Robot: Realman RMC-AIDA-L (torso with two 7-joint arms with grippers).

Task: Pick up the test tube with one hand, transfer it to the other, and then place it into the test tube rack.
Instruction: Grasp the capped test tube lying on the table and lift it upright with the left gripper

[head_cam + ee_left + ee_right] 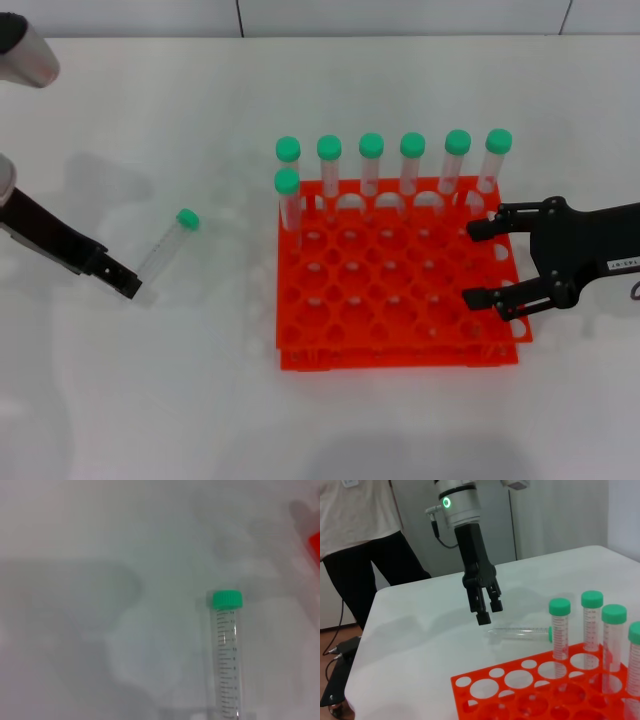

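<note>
The test tube (165, 250) lies flat on the white table, left of the rack, with its green cap pointing away from me. It also shows in the left wrist view (227, 650) and the right wrist view (520, 632). My left gripper (125, 283), on the arm with the green ring light, is open and empty just above the tube's bottom end (489, 612). The orange-red test tube rack (390, 352) stands at centre. My right gripper (472, 262), with the white label, is open and empty over the rack's right edge.
Several green-capped tubes (370, 165) stand upright in the rack's back row and back-left corner, also seen in the right wrist view (592, 615). A person (360, 530) stands beyond the table's left edge, behind the left arm.
</note>
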